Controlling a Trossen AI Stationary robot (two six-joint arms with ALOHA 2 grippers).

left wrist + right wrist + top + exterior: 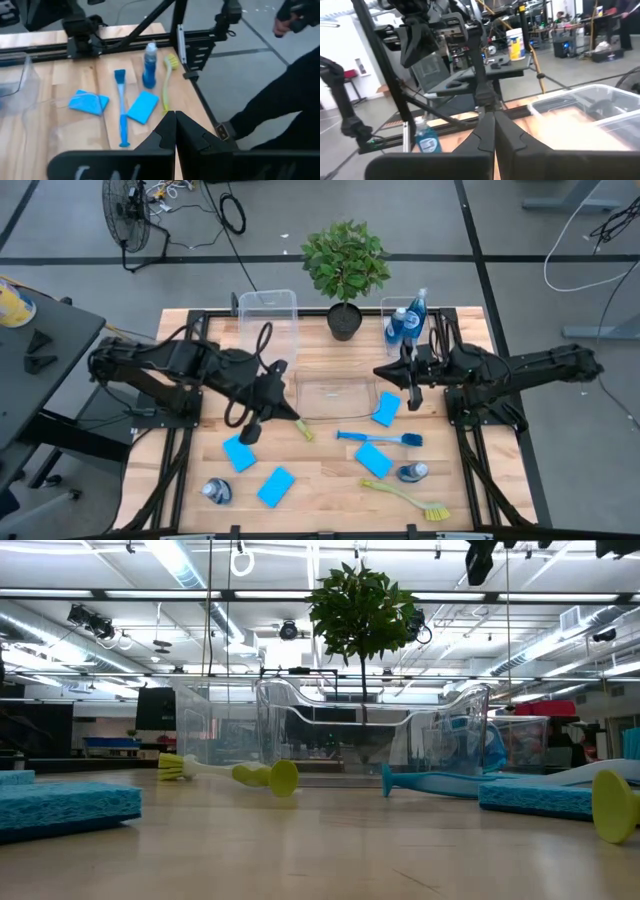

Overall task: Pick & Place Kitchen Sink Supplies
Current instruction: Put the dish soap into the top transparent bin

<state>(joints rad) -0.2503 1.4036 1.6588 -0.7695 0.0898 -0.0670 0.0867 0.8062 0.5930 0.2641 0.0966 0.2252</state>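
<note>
Both grippers hover shut and hold nothing. My left gripper [292, 416] [175, 125] is over the table's middle, beside the handle end of a yellow-green brush [304, 429] [230, 772] lying flat. My right gripper [383, 370] [494, 130] points level toward the left, above the table's far right part. On the table lie several blue sponges [239, 452] [386, 409] [143, 106], a blue brush [380, 437] [121, 107], a second yellow-green brush [405, 497] [167, 82] and two bottles [412, 472] [217, 491]. Two more bottles [405, 325] stand in the far right bin.
A tall clear bin [268, 320] stands at the far left, a low clear bin [335, 395] in the middle, and a third [385, 310] at the far right. A potted plant [345, 270] stands between them at the far edge. A dark shape [280, 100] shows beyond the table.
</note>
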